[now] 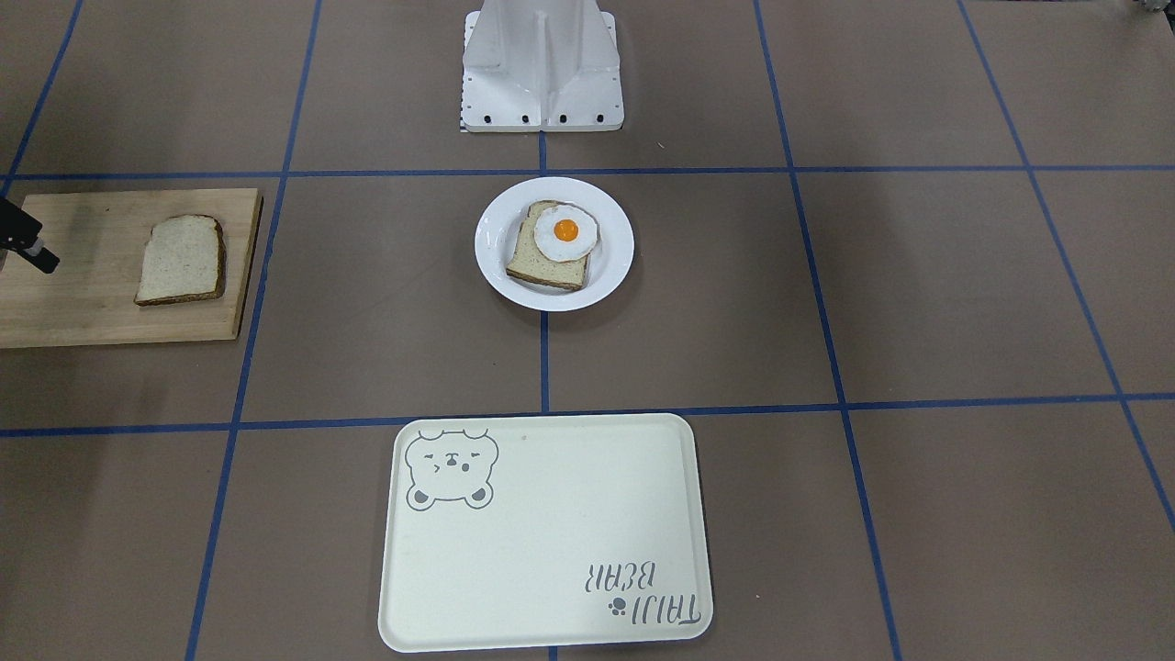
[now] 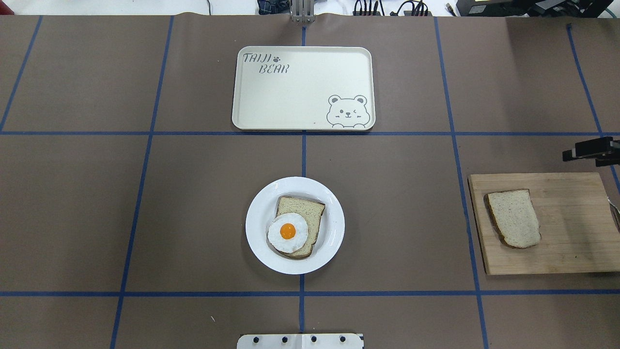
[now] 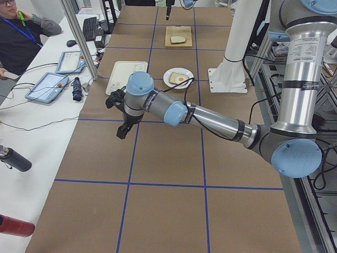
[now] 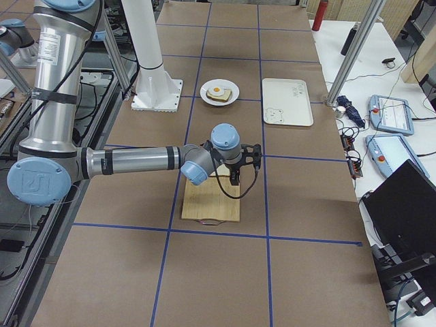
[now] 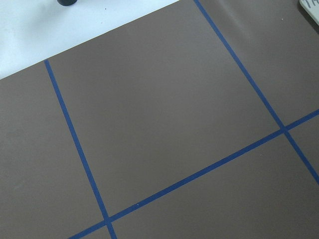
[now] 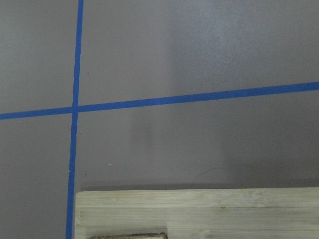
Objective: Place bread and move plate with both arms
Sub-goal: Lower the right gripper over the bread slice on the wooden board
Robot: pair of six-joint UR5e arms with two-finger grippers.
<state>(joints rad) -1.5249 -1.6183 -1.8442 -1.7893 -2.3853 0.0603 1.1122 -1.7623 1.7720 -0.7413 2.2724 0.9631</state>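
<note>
Bread pick-up not begun. Right black two-finger gripper (image 4: 234,180) hovers nr pale wooden board (image 2: 571,242) edge, off plain tan brown-crusted bread slice (image 2: 514,218); claw open. Next: centre over slice, descend.

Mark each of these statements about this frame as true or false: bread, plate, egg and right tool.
1. The plain bread lies on the wooden board. True.
2. The plate stands on the tray. False: it sits on the brown table, apart from the tray and nearer the robot's base.
3. A fried egg lies on the slice that is on the plate. True.
4. The right tool grips the plain bread. False: it hangs near the board's far edge, apart from the slice, which lies flat and untouched.
</note>
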